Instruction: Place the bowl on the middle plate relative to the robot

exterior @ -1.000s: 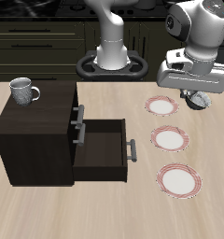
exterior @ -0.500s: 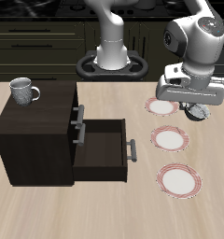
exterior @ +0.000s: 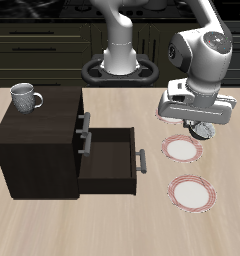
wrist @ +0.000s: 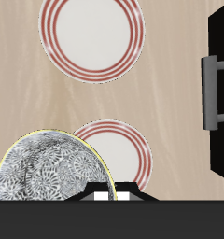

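My gripper (exterior: 200,124) is shut on the rim of the bowl (exterior: 202,131), a small white-grey bowl with a dark speckled inside, and holds it in the air. The middle plate (exterior: 182,150), white with a red-striped rim, lies just in front of and below the bowl. In the wrist view the bowl (wrist: 49,170) hangs beside my gripper (wrist: 112,192) and covers part of the middle plate (wrist: 128,147).
The front plate (exterior: 192,192) (wrist: 91,37) lies near the table's front edge. The far plate is mostly hidden behind my gripper. A dark cabinet (exterior: 37,140) with an open drawer (exterior: 110,160) and its handle (wrist: 212,89) stands beside the plates. A white mug (exterior: 25,96) sits on the cabinet.
My gripper has come down and toward the table's front with the bowl, from beside the far plate to just behind the middle plate.
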